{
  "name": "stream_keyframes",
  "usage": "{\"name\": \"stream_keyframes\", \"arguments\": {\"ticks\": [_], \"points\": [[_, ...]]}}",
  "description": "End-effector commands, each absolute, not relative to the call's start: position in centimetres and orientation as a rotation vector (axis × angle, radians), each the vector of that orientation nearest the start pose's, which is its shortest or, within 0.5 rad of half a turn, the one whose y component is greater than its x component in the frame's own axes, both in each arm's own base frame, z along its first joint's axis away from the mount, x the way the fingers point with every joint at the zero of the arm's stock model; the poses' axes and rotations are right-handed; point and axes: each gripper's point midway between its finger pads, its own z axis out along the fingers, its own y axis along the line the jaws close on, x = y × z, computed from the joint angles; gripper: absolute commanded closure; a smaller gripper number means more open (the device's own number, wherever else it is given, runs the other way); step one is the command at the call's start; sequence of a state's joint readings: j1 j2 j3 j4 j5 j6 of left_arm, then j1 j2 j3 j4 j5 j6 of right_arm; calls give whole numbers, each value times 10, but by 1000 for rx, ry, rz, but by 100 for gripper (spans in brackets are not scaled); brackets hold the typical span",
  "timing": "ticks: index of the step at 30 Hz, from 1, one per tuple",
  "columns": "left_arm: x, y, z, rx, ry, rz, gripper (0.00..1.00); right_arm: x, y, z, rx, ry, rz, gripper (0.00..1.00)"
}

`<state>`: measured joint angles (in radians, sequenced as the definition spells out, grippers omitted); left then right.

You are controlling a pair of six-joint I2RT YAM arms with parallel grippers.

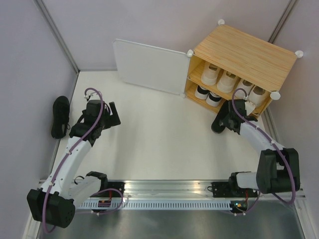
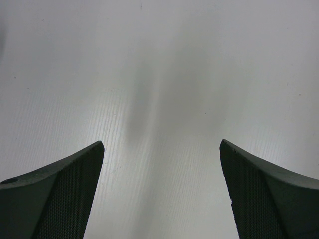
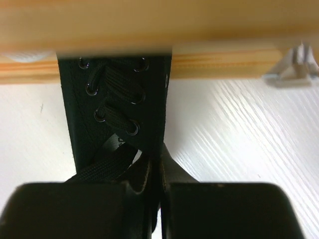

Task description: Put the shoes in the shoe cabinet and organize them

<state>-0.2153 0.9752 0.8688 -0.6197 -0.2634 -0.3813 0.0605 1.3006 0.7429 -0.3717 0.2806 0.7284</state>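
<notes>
The shoe cabinet (image 1: 246,57) stands at the back right, its white door (image 1: 149,67) swung open to the left. White and cream shoes (image 1: 219,78) fill the upper shelf, and black-and-white shoes stand at the left of the lower one. My right gripper (image 1: 230,121) is shut on the collar of a black shoe (image 3: 117,109), holding it at the cabinet's front, toe under the wooden shelf edge (image 3: 159,25). The same black shoe shows below the cabinet in the top view (image 1: 219,123). A second black shoe (image 1: 61,116) lies at the far left. My left gripper (image 1: 110,115) is open and empty over bare table (image 2: 159,99), to the right of that shoe.
Grey walls close in the table on the left, back and right. A metal rail (image 1: 164,191) runs along the near edge between the arm bases. A white corner connector (image 3: 294,69) of the cabinet sits close to the right of the held shoe.
</notes>
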Motion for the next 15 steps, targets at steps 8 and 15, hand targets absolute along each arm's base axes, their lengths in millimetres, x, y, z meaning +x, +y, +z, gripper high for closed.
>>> {"name": "stream_keyframes", "arguments": {"ticks": [8, 15], "points": [[285, -31, 178, -300, 2226, -18, 0, 408, 34, 123, 656, 2150, 270, 100], [285, -30, 178, -302, 2226, -17, 0, 411, 50, 140, 493, 2135, 319, 99]]}}
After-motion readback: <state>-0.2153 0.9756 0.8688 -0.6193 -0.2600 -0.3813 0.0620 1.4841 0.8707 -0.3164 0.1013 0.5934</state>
